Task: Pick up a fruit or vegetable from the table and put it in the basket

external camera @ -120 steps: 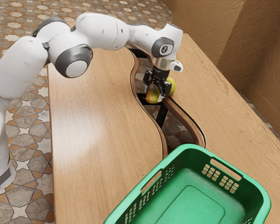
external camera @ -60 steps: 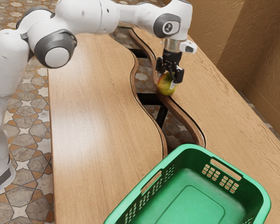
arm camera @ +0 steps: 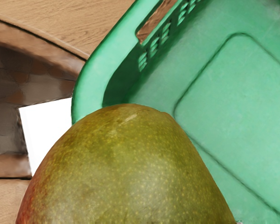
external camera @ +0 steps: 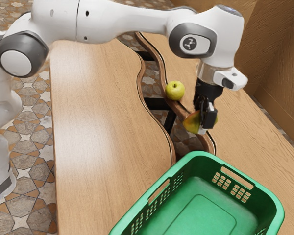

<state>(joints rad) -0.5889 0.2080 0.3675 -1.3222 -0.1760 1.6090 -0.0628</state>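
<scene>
My gripper (external camera: 206,116) is shut on a mango (external camera: 191,123) of green, yellow and red, holding it above the table close to the basket's far rim. Part of the fruit is hidden behind the fingers. In the wrist view the mango (arm camera: 126,172) looms large at the lower edge, with the green basket (arm camera: 98,70) beyond and below it. The basket (external camera: 202,154) stands on the table in the exterior view's lower right, its inside bare where visible. A yellow-green apple (external camera: 175,91) rests on the table beside the curved gap.
The wooden table (external camera: 98,122) is split by a wavy gap with black supports (external camera: 158,104) beneath. A brown textured wall (external camera: 279,73) rises at the exterior view's right.
The mango and my gripper have moved toward the exterior view's right and nearer the basket, passing in front of the apple, which now shows uncovered where it stands.
</scene>
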